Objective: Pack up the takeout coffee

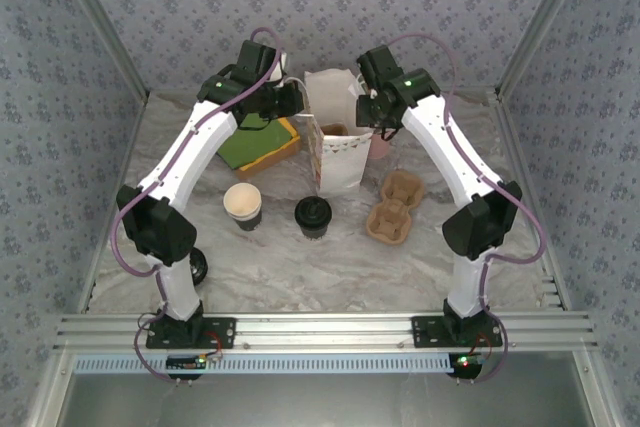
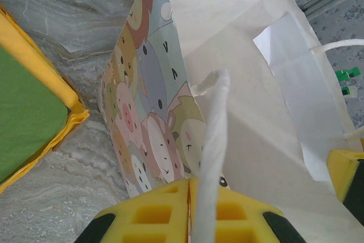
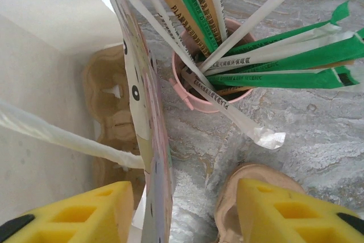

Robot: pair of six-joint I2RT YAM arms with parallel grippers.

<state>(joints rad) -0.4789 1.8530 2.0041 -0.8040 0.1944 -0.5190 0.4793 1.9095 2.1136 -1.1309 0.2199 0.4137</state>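
The takeout coffee point(image 1: 313, 217), a dark cup with a black lid, stands on the table in front of the white animal-print paper bag point(image 1: 335, 152). Neither gripper touches it. My left gripper point(image 2: 191, 194) is shut on the bag's white twisted handle point(image 2: 212, 135) at the bag's left rim point(image 1: 292, 99). My right gripper point(image 3: 182, 214) is open and straddles the bag's right wall point(image 3: 149, 140), one finger inside and one outside. The bag stands upright with its mouth held open, and a brown cardboard carrier point(image 3: 108, 101) lies inside it.
A lidless cup point(image 1: 242, 205) stands left of the coffee. A cardboard cup carrier point(image 1: 395, 209) lies to the right. A pink cup of wrapped straws point(image 3: 213, 72) stands beside the bag. A green and yellow tray point(image 1: 258, 142) is at the left, and a loose black lid point(image 1: 198, 267) lies near the left arm's base.
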